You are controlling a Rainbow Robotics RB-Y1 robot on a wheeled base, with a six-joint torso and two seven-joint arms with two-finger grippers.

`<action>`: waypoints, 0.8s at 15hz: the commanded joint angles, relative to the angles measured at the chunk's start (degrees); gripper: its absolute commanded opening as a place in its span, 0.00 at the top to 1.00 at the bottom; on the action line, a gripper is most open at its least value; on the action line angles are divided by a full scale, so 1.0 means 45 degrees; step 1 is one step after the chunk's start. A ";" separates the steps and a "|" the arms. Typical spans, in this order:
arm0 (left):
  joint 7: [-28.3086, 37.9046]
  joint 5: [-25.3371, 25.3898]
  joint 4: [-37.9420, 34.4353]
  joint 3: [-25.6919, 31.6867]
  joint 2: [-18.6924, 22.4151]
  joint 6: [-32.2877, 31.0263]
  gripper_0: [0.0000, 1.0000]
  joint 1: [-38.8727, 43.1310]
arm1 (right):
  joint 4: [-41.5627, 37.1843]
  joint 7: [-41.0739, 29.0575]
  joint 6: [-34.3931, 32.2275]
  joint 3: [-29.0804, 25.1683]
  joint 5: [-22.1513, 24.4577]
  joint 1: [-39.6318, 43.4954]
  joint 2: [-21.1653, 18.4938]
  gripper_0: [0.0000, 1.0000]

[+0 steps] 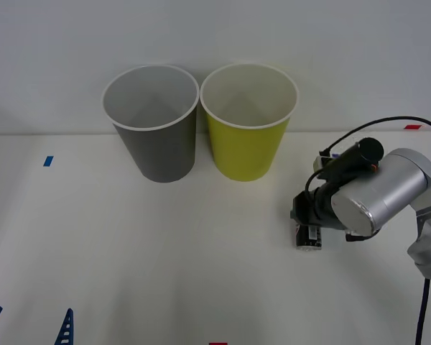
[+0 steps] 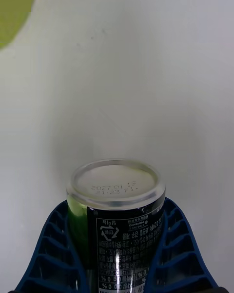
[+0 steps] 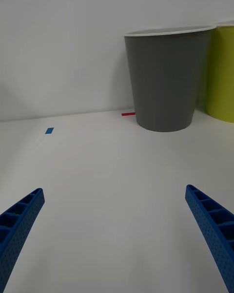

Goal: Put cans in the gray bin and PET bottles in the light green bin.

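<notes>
Front: my right gripper (image 1: 307, 231) is low over the table (image 1: 165, 259), right of the green bin (image 1: 248, 129), closed on the can (image 1: 308, 237), which is held just above the tabletop. Gray bin (image 1: 152, 122) stands just left of the green one, rims nearly touching. My left gripper (image 1: 29, 325) is parked at the near left edge. Right wrist: both blue fingers (image 2: 178, 244) press the can's (image 2: 119, 215) sides, silver end facing out. Left wrist: fingers (image 3: 209, 224) spread wide, nothing between them, gray bin (image 3: 168, 78) ahead.

Between your right gripper (image 1: 307, 228), closed around the can (image 1: 308, 237), and the green bin (image 1: 248, 122) lies bare table (image 1: 165, 251), while the gray bin (image 1: 154, 122) stands nearly touching the green one at the rim, leaving a gap between them lower down.
</notes>
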 commanded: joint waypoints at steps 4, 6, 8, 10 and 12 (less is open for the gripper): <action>0.0000 0.0000 0.0000 0.0000 0.0000 0.0000 0.00 0.0000 | -0.3221 0.2608 -0.2081 -0.1935 0.0206 0.2686 0.0272 0.86; 0.0000 0.0000 0.0000 0.0000 0.0000 0.0000 0.00 0.0000 | -0.4158 0.2764 -0.3038 -0.2111 0.0284 0.3564 0.0350 0.86; 0.0000 0.0000 0.0000 0.0000 0.0000 0.0000 0.00 0.0000 | -0.5037 0.2960 -0.4015 -0.2247 0.0421 0.4346 0.0506 0.86; 0.0000 0.0000 0.0000 0.0000 0.0000 0.0000 0.00 0.0000 | -0.5936 0.3038 -0.4190 -0.2404 0.0499 0.4697 0.0878 0.86; 0.0000 0.0000 0.0000 0.0000 0.0000 0.0000 0.00 0.0000 | -0.6756 0.3077 -0.4190 -0.2423 0.0558 0.4893 0.1249 0.86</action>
